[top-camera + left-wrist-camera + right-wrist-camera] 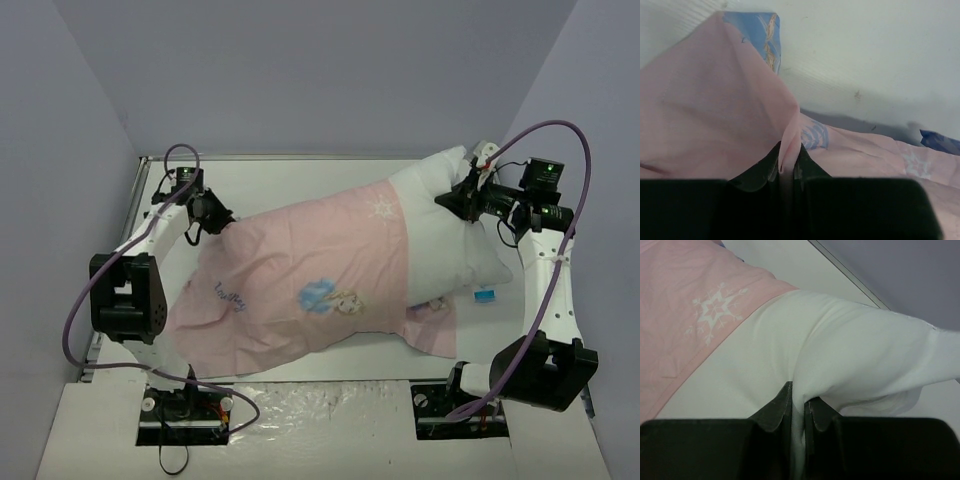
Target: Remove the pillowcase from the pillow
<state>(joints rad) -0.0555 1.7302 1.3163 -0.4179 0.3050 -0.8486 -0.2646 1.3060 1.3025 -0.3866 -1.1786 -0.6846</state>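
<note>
left claw (222,222): clamped on a pinched fold of the pillowcase (300,270) at its far left corner. my left wrist view shows pink cloth squeezed between the closed jaws.
right claw (452,200): clamped on a ridge of the pillow (455,245). my right wrist view shows white fabric nipped between the jaws.
only the top view shows: the pink case lying between my two claws, with the pillow sticking out of its mouth on the right claw's side. a princess print (330,298) sits nearer the bases than either claw. a blue tag (485,296) sits on the pillow's edge, on the near side of the right claw.
only the left wrist shows: the case's blue side (760,35) turned up beyond the claw.
the right wrist shows: a white snowflake (715,312) beyond the claw and to its left, near the case's hem.
edges: the back rim of the counter (300,175) runs behind both claws. the side wall is close outside the left claw.
open room: white counter shows beyond the left claw and on the far side between the claws.
</note>
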